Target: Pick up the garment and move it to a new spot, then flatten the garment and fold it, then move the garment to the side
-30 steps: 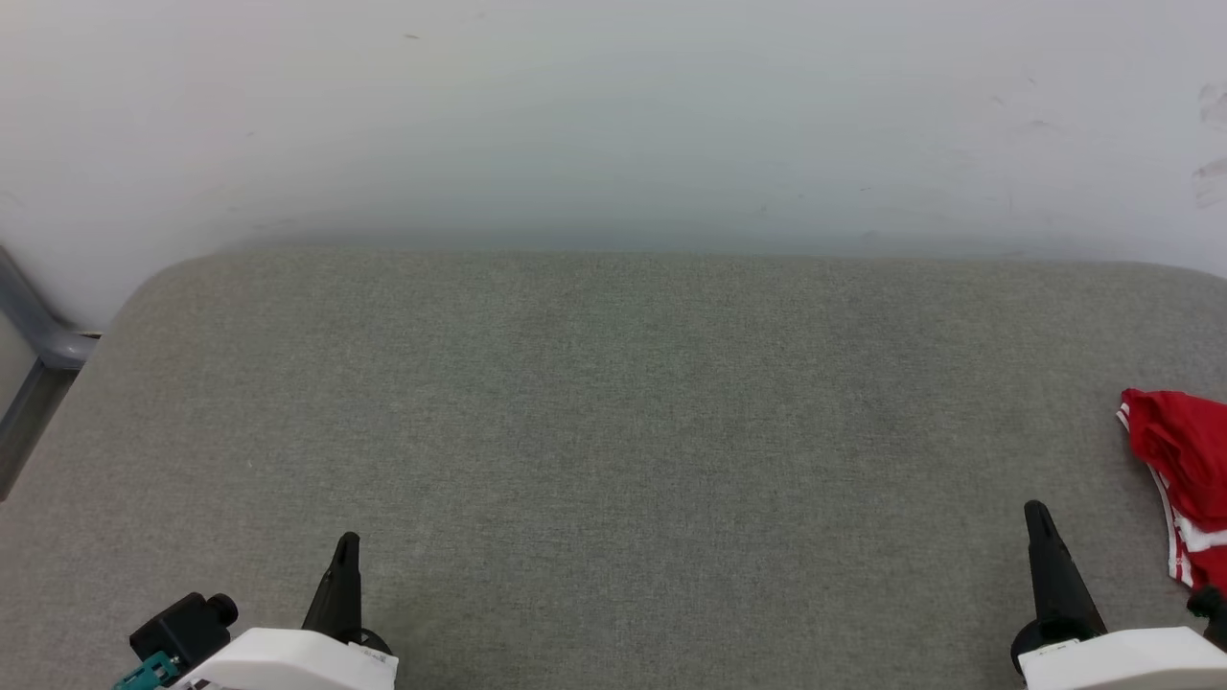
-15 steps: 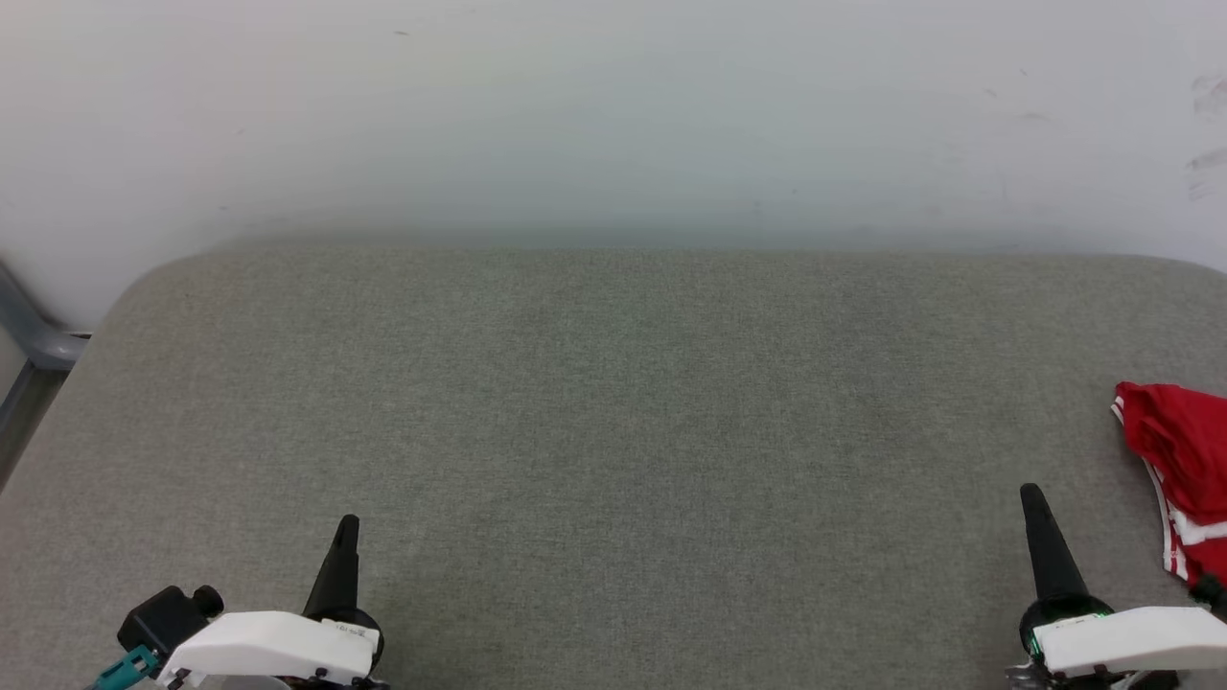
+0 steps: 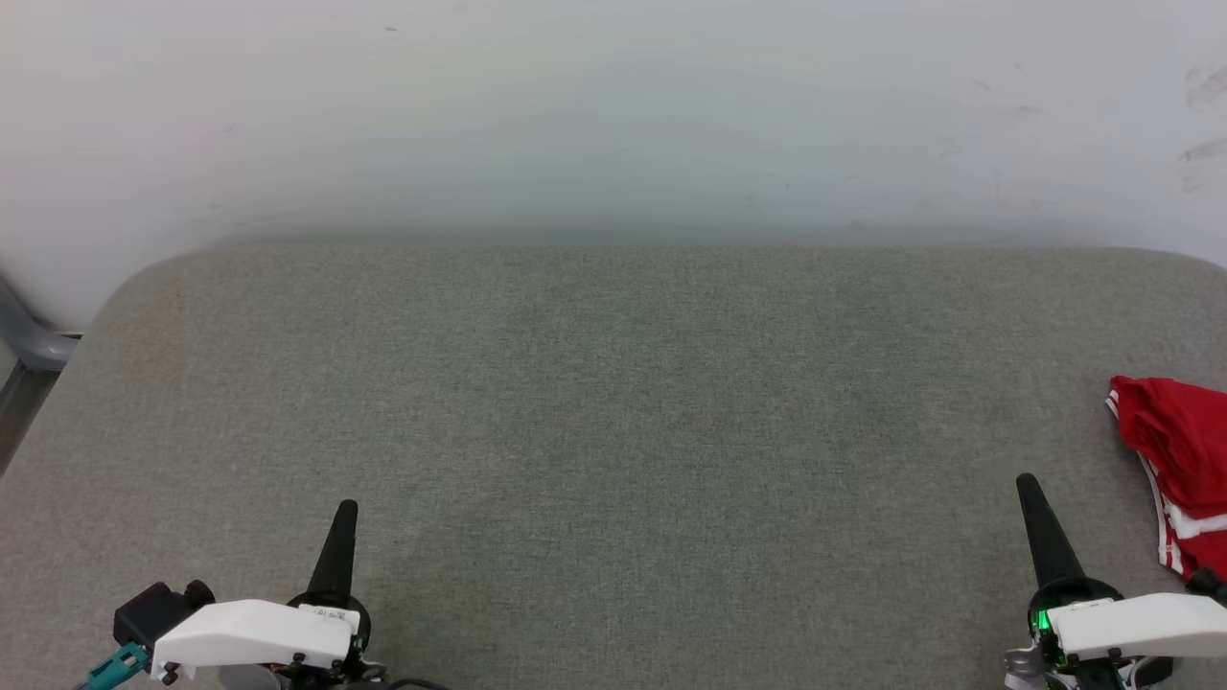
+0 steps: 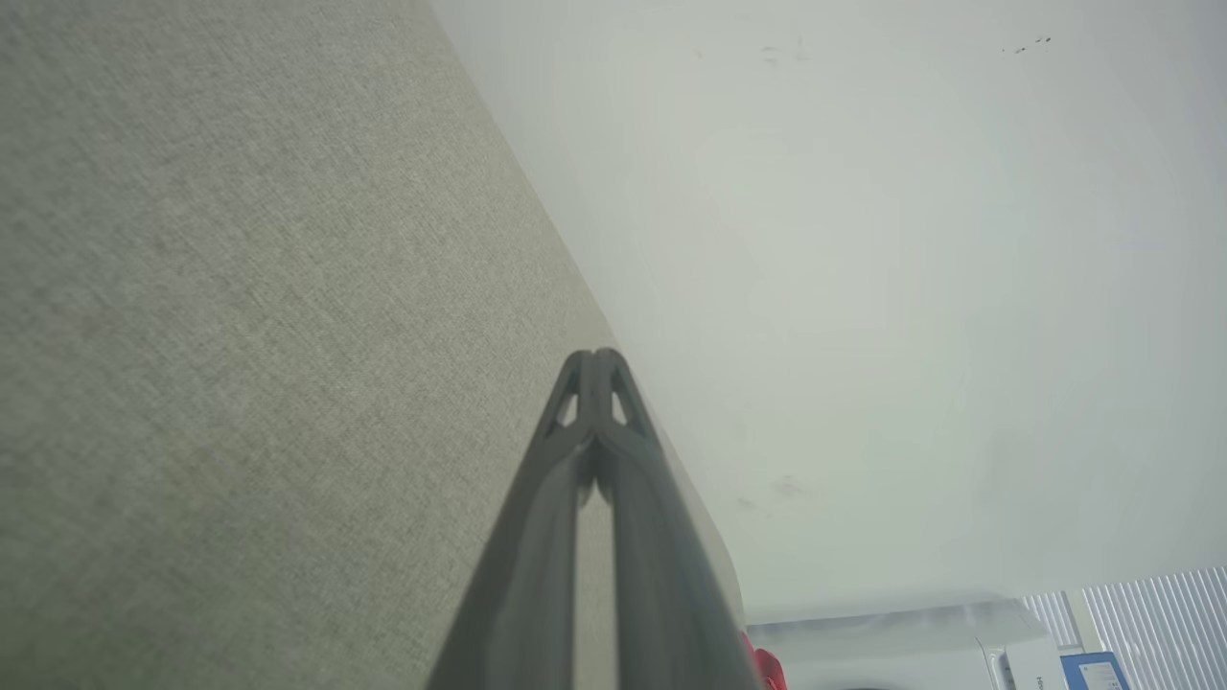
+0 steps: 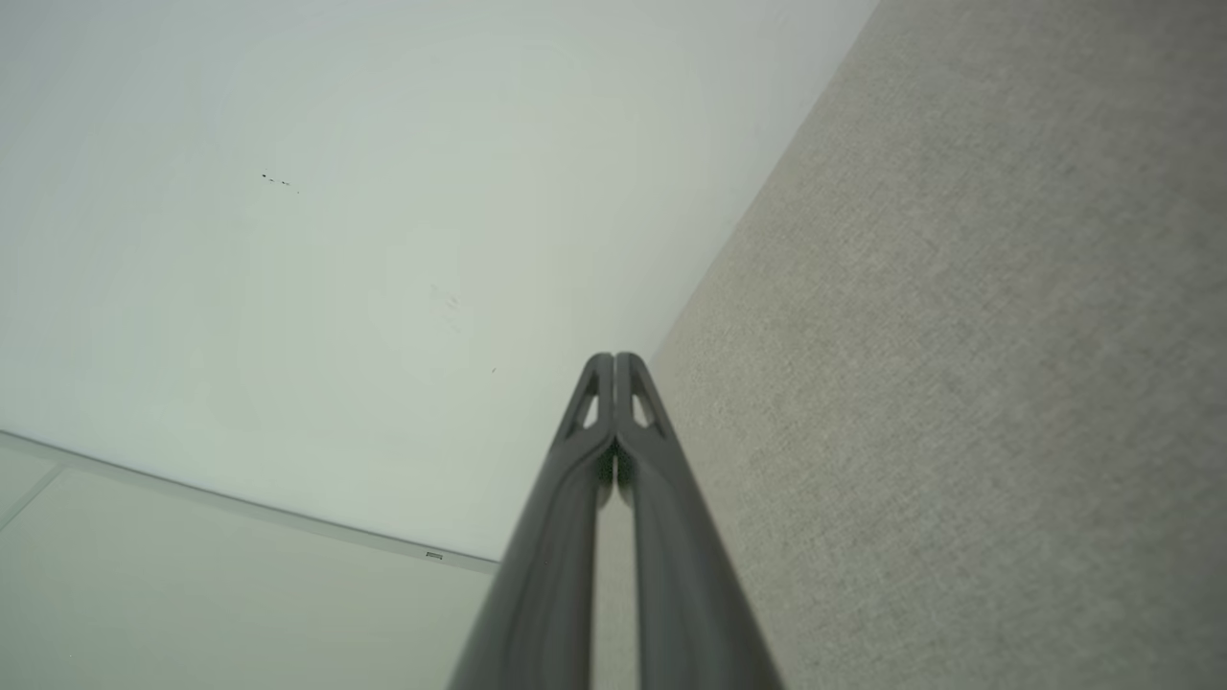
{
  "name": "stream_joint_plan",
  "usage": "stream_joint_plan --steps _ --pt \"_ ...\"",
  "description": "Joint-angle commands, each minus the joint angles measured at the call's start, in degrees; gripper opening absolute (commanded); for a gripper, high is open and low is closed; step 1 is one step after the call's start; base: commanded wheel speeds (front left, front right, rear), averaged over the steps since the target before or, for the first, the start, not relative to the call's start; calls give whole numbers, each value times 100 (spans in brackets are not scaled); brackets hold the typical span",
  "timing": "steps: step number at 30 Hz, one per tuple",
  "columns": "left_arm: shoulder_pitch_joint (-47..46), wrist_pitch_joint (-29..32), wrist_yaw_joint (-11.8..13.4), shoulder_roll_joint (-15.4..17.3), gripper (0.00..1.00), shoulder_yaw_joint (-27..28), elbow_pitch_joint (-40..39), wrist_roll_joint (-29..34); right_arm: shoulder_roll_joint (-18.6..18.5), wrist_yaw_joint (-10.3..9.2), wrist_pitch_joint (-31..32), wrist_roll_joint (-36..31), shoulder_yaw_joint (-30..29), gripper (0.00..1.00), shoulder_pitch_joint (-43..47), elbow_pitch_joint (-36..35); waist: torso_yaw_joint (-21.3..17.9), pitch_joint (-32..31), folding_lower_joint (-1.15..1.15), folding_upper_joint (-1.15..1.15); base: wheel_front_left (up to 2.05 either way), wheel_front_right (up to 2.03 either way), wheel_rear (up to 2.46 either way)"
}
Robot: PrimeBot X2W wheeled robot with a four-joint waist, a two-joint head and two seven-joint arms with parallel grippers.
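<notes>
Two grippers are clenched tip to tip on nothing above a grey fabric surface (image 3: 613, 431): the left gripper (image 3: 346, 510) and the right gripper (image 3: 1028, 482), both pointing at the pale wall (image 3: 613, 115) ahead. Neither touches the fabric.

The garment (image 3: 1174, 441), a rumpled red heap with white and striped trim, lies on the surface to the outer side of the right gripper and slightly ahead of its tips, near but apart. Bare grey fabric lies between them. The left gripper is well apart from the garment, with the right gripper between. Far to the left gripper's outer side, past the surface's rounded corner, stands a grey metal frame (image 3: 29, 350).

The left wrist view adds a red sliver of the garment (image 4: 767, 669) beside the closed left gripper (image 4: 594, 356), plus a white appliance (image 4: 911, 642), a slatted blind (image 4: 1150, 613) and a blue box (image 4: 1093, 671). The right wrist view shows the closed right gripper (image 5: 613, 359) against wall and fabric.
</notes>
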Motion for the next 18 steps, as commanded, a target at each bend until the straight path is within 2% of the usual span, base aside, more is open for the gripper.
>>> stream_joint_plan --steps 1,18 --pt "-154 41 -40 5 0 24 -25 -181 -38 0 37 179 -10 0 -177 -14 -6 5 0 0 0 0 0" --pt "-282 266 -132 -21 0 135 41 -1106 -27 -1 265 1052 -40 0 -360 134 -64 47 0 0 0 0 0"
